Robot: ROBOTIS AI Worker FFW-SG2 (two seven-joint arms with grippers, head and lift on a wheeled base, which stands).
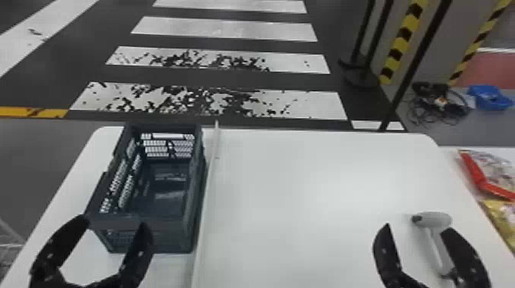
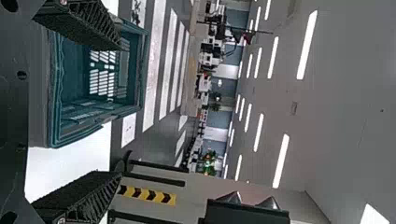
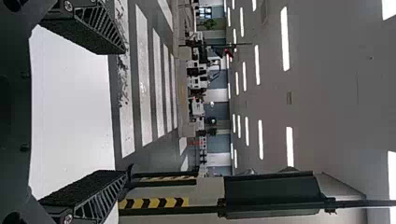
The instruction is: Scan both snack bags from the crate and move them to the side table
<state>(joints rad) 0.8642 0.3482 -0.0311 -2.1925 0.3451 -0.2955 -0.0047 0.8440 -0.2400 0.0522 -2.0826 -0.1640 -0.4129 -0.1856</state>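
Note:
My left gripper is open in front of the near end of the dark crate, holding nothing. The crate's inside shows only its bare floor and slotted walls. In the left wrist view the open left gripper has the crate beyond its fingers. My right gripper stands open near the grey scanner, whose handle is partly behind one finger. The right wrist view shows that gripper with nothing between its fingers. On the side table at the right lie a red snack bag and a yellow one.
The white table carries a thin raised strip running along the crate's right side. Beyond it, black posts and yellow-black striped poles stand at the back right, near cables and a blue bin on the floor.

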